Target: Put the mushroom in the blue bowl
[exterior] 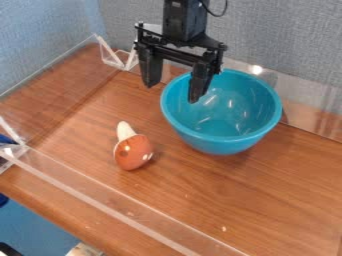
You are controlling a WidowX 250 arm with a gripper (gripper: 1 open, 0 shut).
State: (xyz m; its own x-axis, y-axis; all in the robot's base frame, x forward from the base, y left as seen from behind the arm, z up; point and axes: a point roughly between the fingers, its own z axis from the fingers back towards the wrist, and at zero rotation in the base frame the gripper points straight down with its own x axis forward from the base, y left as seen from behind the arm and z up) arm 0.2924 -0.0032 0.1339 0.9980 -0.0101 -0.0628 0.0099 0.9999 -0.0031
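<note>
The mushroom [131, 149], with a reddish-brown cap and a short cream stem, lies on its side on the wooden table, left of the bowl. The blue bowl [222, 111] stands upright at centre right, glossy turquoise and with nothing inside. My gripper [178, 78] hangs pointing down over the bowl's back-left rim, above and behind the mushroom. Its two black fingers are spread wide apart, open, with nothing between them. The right finger's tip overlaps the bowl's inside in the picture.
The wooden table [80, 110] is fenced by low clear plastic walls [80, 185] along the front and left. A blue-grey fabric wall stands behind. Blue and white parts [8, 140] show at the left edge.
</note>
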